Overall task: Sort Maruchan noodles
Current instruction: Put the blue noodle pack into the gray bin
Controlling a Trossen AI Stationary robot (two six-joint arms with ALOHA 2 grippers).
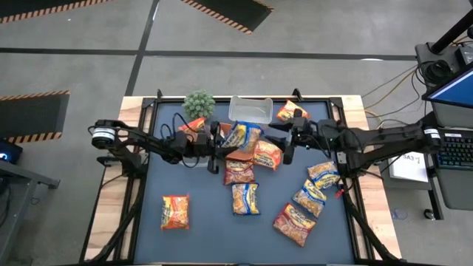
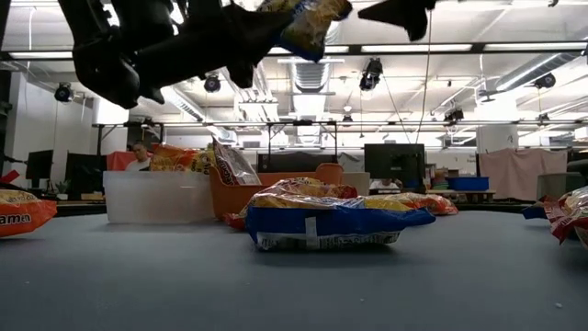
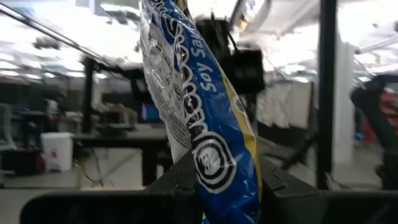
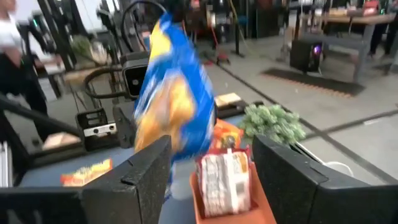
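The left gripper [image 1: 219, 140] pinched a blue-and-yellow packet [image 1: 238, 135] hanging lengthwise, facing the right gripper's [image 1: 284, 142] wide-open fingers.

From above, my two arms reach in from either side and meet over the back middle of the table [image 1: 199, 229]. Between my left gripper [image 1: 219, 144] and my right gripper [image 1: 284, 144] sits a blue-and-yellow packet [image 1: 242, 136]; who grips it I cannot tell from here. A clear tub [image 1: 250, 109] and a small green plant [image 1: 198, 103] stand just behind. More noodle packets [image 1: 245, 198] lie scattered, one orange packet [image 1: 175, 211] alone on my left.
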